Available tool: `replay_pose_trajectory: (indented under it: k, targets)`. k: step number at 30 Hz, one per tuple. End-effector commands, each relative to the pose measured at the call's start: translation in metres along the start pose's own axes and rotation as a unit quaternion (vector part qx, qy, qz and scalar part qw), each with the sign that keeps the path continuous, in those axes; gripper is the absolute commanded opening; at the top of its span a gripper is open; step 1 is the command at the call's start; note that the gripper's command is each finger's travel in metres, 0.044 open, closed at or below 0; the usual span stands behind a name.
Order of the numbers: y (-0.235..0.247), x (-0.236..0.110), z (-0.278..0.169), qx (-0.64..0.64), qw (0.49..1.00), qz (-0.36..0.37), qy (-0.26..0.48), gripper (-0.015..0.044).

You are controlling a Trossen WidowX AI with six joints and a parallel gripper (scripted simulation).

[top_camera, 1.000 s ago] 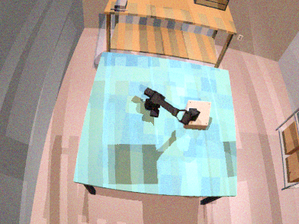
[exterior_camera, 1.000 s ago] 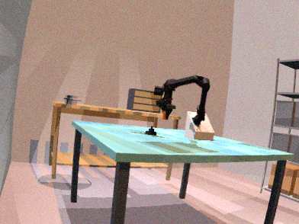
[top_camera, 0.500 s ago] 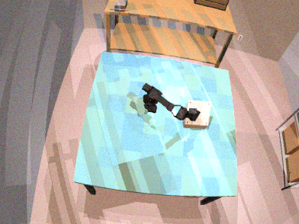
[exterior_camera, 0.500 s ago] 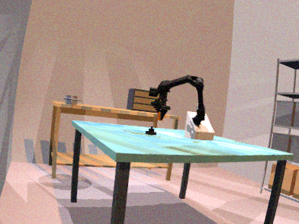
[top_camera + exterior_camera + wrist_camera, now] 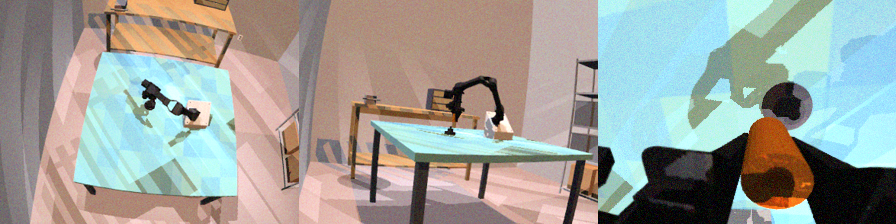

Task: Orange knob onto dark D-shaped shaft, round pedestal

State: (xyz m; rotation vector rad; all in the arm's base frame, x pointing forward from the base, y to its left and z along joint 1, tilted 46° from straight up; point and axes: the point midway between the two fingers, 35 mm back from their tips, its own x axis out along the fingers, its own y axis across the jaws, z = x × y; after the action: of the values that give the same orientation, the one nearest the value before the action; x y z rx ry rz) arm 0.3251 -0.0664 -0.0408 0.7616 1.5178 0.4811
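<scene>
My gripper point(image 5: 456, 116) point(image 5: 768, 138) is shut on the orange knob point(image 5: 454, 117) point(image 5: 770, 150) and points down. The knob stands nearly upright between the fingers, its wide near end showing a dark patch in the wrist view. The dark round pedestal point(image 5: 149, 105) point(image 5: 450, 133) point(image 5: 804, 95) stands on the turquoise table. In the exterior view the knob is above the pedestal and slightly right of it, with a gap between them. In the wrist view the pedestal shows just beyond the knob's far end. The shaft's flat side and the knob's hole cannot be made out.
The arm rises from a pale box-shaped base point(image 5: 204, 108) point(image 5: 503, 135) on the right part of the table point(image 5: 114, 160) point(image 5: 413, 142). Shadows of the arm cross the table. A wooden bench point(image 5: 172, 15) stands behind, and a shelf rack point(image 5: 579, 95) stands to the right.
</scene>
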Motion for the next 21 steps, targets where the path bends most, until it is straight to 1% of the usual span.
replay_pose_trajectory:
  k: [1, 9, 14, 21]
  targets:
    - [-0.014, 0.003, 0.006, -0.006, 1.000, -0.003, -0.003, 0.0000]
    - [-0.036, 0.012, 0.012, -0.008, 1.000, -0.002, -0.005, 0.0000]
    - [-0.038, 0.015, 0.013, -0.008, 1.000, -0.001, -0.005, 0.0000]
    - [-0.038, 0.037, 0.013, -0.008, 1.000, -0.001, -0.005, 0.0000]
